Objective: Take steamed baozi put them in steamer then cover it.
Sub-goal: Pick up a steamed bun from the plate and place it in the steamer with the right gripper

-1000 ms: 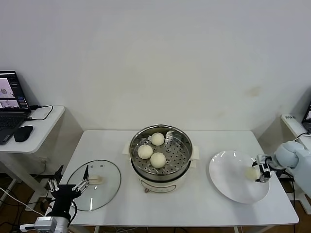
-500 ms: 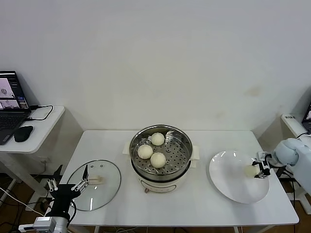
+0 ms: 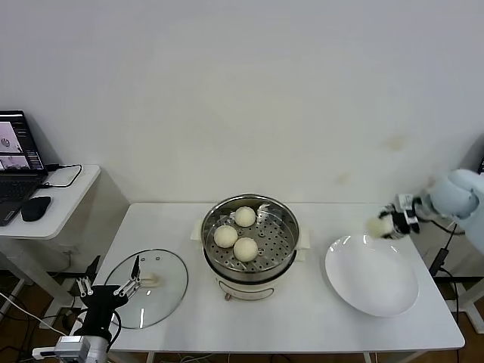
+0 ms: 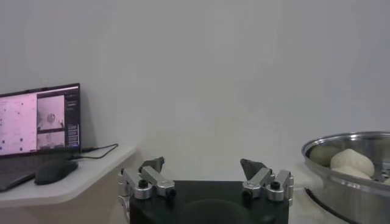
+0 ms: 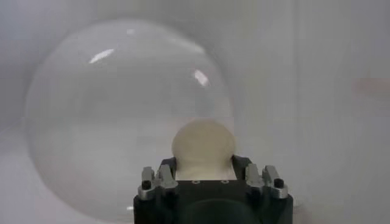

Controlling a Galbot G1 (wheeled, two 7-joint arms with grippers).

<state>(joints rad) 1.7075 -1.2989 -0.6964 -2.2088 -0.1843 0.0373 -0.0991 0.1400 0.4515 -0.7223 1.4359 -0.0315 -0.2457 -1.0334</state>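
Note:
Three cream-white baozi lie on the perforated tray of the steel steamer at the table's middle. My right gripper is shut on the fourth baozi, held in the air above the far edge of the white plate; it shows between the jaws in the right wrist view. The glass cover with its cream handle lies flat on the table at the left. My left gripper is open and empty, raised at the table's left front edge beside the cover. The steamer's rim shows in the left wrist view.
A side desk at the left holds a laptop and a mouse. The plate shows below the held baozi in the right wrist view.
My right gripper has lifted the baozi off the plate and moved it up and toward the far edge of the plate. The left arm has not moved.

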